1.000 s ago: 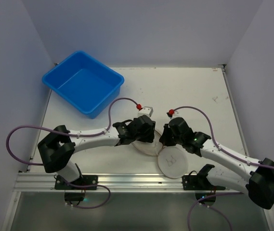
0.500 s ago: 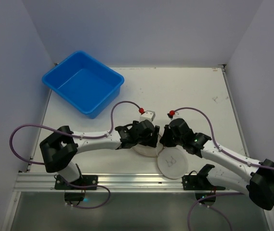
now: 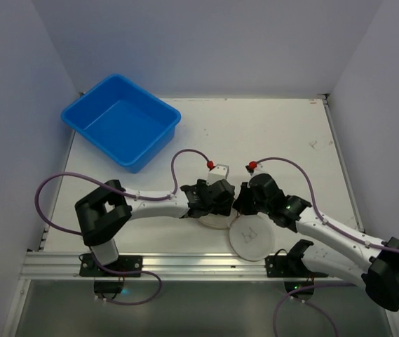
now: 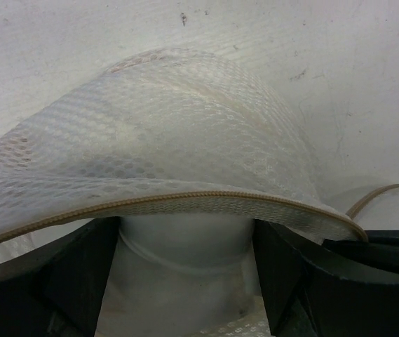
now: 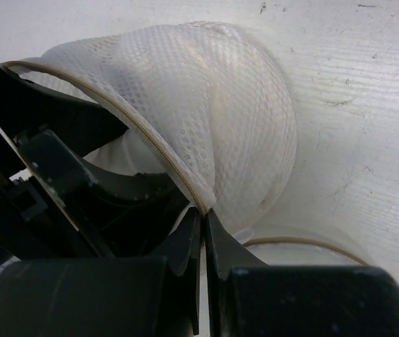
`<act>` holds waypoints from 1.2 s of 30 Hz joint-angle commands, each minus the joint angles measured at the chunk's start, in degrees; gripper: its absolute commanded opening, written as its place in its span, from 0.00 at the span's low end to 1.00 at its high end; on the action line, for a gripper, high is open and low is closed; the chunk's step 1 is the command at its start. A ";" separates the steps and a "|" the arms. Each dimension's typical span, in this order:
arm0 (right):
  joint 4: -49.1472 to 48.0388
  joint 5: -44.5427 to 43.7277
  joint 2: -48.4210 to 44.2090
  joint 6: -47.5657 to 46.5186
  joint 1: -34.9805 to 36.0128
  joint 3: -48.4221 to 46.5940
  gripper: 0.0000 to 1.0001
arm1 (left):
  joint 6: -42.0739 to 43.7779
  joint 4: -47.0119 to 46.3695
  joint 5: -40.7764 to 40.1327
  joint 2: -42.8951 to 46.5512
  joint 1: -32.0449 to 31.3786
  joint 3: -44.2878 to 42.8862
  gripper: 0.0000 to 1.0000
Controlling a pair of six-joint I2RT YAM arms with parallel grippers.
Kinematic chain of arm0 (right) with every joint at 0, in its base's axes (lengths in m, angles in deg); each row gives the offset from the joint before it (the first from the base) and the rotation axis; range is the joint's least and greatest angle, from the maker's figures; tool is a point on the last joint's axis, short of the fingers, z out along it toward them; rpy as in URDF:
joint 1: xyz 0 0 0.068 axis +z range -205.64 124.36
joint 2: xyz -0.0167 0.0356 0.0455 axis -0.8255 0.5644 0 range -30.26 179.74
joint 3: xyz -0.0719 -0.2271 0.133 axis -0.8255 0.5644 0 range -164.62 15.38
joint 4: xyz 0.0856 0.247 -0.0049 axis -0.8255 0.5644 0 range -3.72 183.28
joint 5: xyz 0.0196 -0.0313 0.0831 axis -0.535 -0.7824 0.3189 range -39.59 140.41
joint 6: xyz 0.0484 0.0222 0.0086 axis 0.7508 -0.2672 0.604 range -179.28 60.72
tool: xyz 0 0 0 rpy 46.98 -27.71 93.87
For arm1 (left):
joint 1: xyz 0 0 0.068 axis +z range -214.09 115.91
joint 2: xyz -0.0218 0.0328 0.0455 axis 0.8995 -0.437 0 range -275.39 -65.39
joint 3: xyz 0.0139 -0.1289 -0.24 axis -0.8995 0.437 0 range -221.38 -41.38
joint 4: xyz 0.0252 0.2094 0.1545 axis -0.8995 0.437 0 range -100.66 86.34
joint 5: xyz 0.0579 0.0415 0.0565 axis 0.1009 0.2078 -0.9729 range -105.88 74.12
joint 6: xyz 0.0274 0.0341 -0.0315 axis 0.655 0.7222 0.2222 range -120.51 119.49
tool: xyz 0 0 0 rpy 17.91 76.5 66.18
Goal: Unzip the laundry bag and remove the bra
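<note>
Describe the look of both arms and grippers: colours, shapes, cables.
The left arm and right arm match: white tubular links between bulky black joint housings. The left gripper and right gripper have flat black fingers. A purple cable loops from each arm to a red connector near the wrist.

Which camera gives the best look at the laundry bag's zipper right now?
Left wrist: the zipper runs uncovered across most of the frame. Right wrist shows a shorter stretch ending in the right claw. Top external shows none of it.
</note>
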 commanded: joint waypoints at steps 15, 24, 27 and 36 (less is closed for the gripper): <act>0.21 -0.46 -2.37 0.72 -0.31 2.26 0.00 | -1.19 5.98 -2.56 4.90 0.22 1.47 0.00; 0.21 -2.48 1.14 -0.86 -1.10 0.69 0.00 | 8.04 2.81 8.52 19.31 0.39 2.61 0.00; 0.21 -2.66 2.11 -1.65 -1.54 -0.28 0.00 | 10.32 2.38 10.54 23.09 0.57 4.28 0.00; 0.39 -2.23 6.24 -3.06 -2.33 -2.66 0.00 | 14.11 -8.33 22.49 37.15 4.52 13.59 0.00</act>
